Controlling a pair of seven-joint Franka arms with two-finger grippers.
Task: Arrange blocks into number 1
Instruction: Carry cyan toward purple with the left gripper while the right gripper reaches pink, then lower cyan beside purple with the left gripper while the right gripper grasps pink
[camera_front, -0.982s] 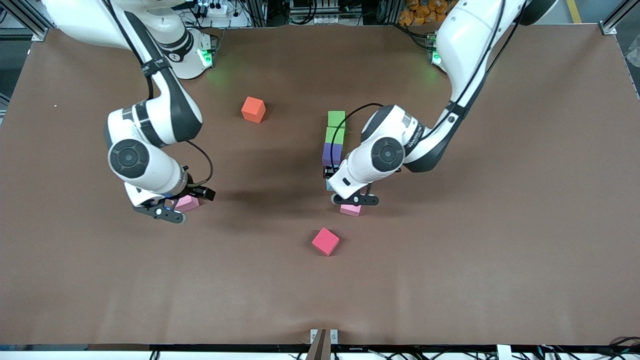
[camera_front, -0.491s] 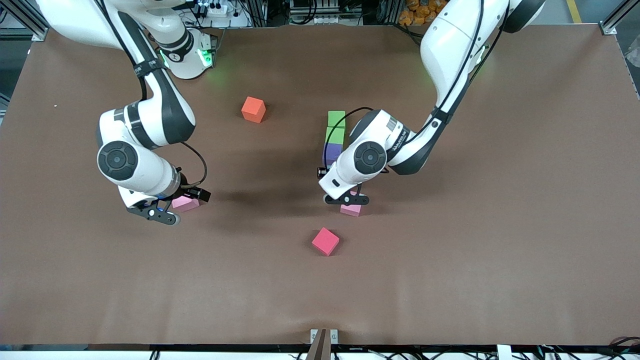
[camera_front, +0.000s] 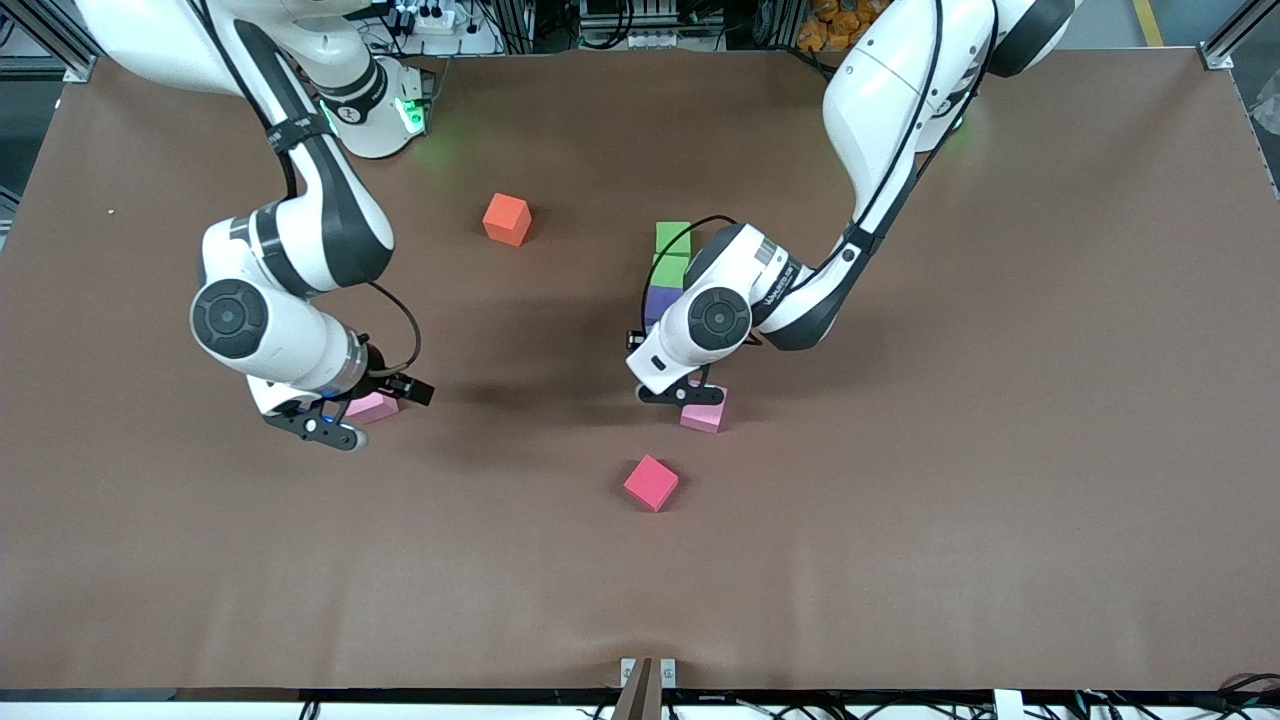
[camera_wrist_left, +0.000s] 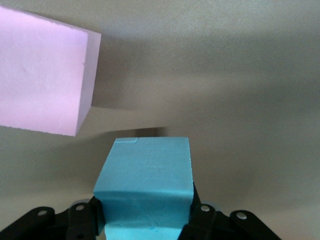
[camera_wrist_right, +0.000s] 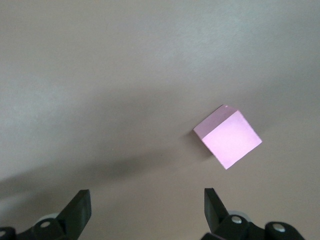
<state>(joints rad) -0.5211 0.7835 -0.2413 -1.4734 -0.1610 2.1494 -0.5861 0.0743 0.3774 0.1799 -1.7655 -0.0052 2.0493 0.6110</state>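
The left gripper (camera_front: 672, 393) was clenched on the light blue block (camera_wrist_left: 145, 182), which the left wrist view showed between its two fingers (camera_wrist_left: 82, 220), lifted a little above the brown table (camera_front: 1000, 450). In the front view this block was hidden under the left arm's wrist, so I could not see it there. Just beside the left gripper, a pink block (camera_front: 703, 412) lay on the table, and it also appeared in the left wrist view (camera_wrist_left: 42, 77), apart from the held block. A short column of blocks stood farther from the front camera than this gripper: a green block (camera_front: 673, 237), a second green block (camera_front: 668, 269) touching it, and the purple block (camera_front: 659, 303) next in the line; the wrist covered part of them, so probably they were all touching, but I could not be sure. The red block (camera_front: 651, 483) lay alone, nearer to the front camera than the pink block. The orange block (camera_front: 506, 219) lay well apart, toward the right arm's end of the table. The right gripper (camera_front: 325, 428) hung with its jaws released and wide over the table, holding nothing, near the other pink block (camera_front: 373, 406), which the right wrist view (camera_wrist_right: 228, 138) showed lying free, not between the fingers (camera_wrist_right: 77, 210).
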